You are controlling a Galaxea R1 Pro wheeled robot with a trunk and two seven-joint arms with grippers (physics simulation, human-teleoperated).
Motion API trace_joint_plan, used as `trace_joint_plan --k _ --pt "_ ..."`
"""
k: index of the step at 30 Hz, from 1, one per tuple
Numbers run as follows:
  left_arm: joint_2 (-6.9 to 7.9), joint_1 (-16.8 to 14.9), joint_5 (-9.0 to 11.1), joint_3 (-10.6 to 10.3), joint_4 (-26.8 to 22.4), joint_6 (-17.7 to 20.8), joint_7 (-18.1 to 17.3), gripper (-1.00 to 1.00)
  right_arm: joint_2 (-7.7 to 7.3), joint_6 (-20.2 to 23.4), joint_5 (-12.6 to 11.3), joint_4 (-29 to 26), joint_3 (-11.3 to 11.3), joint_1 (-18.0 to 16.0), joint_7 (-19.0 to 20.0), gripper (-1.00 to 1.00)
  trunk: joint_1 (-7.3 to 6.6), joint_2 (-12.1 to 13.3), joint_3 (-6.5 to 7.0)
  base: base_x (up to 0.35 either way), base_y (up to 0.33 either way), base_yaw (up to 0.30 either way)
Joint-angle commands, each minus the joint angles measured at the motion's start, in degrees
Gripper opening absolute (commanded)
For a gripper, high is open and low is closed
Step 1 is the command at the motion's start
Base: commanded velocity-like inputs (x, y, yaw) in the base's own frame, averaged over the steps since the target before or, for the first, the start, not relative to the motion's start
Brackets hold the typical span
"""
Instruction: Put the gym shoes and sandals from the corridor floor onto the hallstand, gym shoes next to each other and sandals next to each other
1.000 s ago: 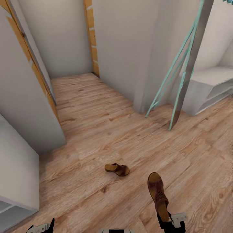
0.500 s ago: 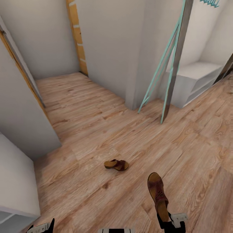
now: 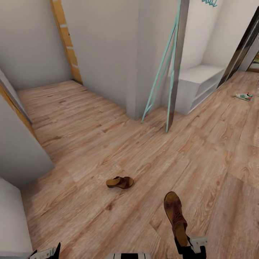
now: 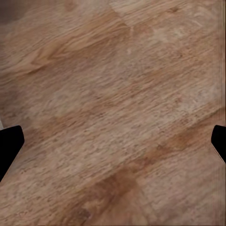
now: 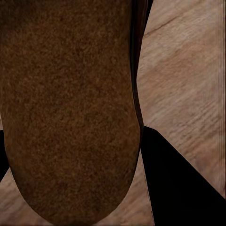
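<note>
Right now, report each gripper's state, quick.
Left gripper: open, nothing between its fingers, wood floor below.
Right gripper: shut on a brown sandal, held off the floor.

You are looking down on light brown wood-grain plank flooring (image 3: 108, 144) that runs back into a recess between plain white walls (image 3: 104, 43). An orange-brown door frame (image 3: 66, 43) stands at the recess's far corner. A tall panel with teal struts (image 3: 169, 68) leans by the wall's end. Beyond it sits a pale grey bench with shelf slots (image 3: 196, 84)
</note>
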Motion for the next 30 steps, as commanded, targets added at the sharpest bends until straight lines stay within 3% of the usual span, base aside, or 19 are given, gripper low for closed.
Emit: trace_joint_plan --k 1,12,30 --pt "-0.02 -0.02 0.41 0.18 0.03 -0.1 -0.53 1.0 -0.01 -0.12 -0.28 0.05 -0.02 -0.04 0.31 -1.0 -0.01 -0.01 -0.09 0.0 0.0 -0.247" --pt "-0.02 -0.02 0.41 0.17 0.03 -0.08 -0.53 1.0 0.0 -0.12 -0.28 0.0 -0.02 -0.04 0.31 -1.0 -0.01 -0.01 -0.58 0.0 0.0 -0.22" --pt "-0.02 -0.02 0.41 0.17 0.03 -0.08 -0.53 1.0 -0.01 -0.1 -0.29 0.28 0.03 -0.04 0.31 -1.0 -0.01 -0.01 -0.62 0.0 0.0 -0.011"
